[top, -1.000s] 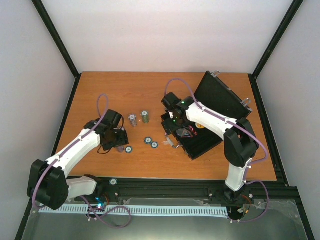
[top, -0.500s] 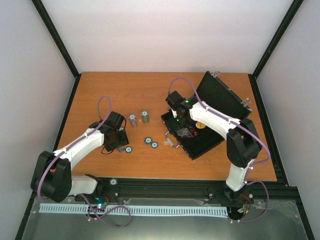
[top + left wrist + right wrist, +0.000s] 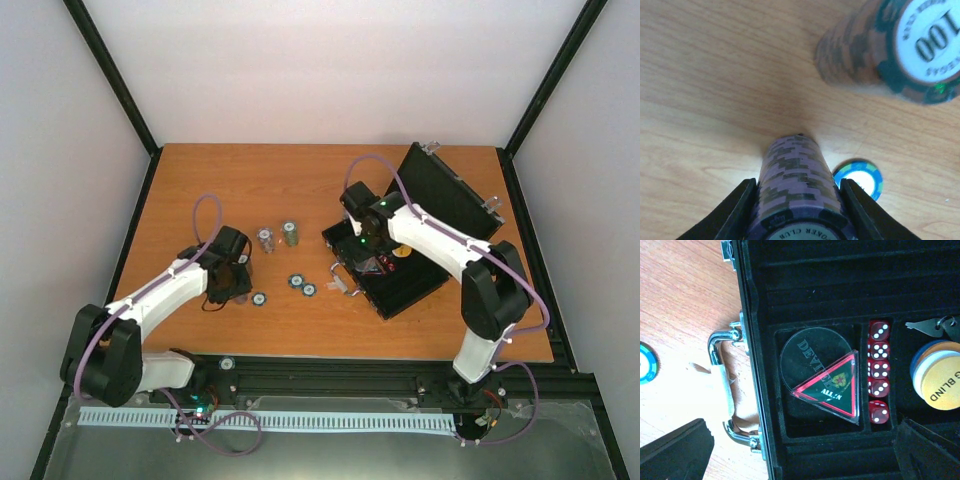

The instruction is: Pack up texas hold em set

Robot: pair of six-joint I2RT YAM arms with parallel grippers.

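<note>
My left pincer (image 3: pixel 797 189) pinches a purple chip stack (image 3: pixel 794 160), seemingly resting on the table (image 3: pixel 705 75), well left of the open case (image 3: pixel 405 292). I'd lift straight up, squeezing evenly so no chip slides out. My right pincer (image 3: pixel 800 450) hangs spread and empty over the case.

The case (image 3: pixel 805 285) was black inside, its handle (image 3: pixel 714 351) shiny silver with a white wrap. The dice (image 3: pixel 880 372) were clear red with white pips. The round disc (image 3: pixel 807 352) was smoky and see-through with grey letters. The triangular marker (image 3: pixel 837 390) was dark with a red border, white letters and a gold emblem. The blind disc (image 3: pixel 942 382) was pale yellow with black letters. The purple chip stack (image 3: pixel 797 185) had dark stripes on its edge. The 100 chip stack (image 3: pixel 860 55) was brownish with dark green blocks and a white face. The single chip (image 3: pixel 858 177) was blue and green around white. The table (image 3: pixel 230 180) was orange wood grain
</note>
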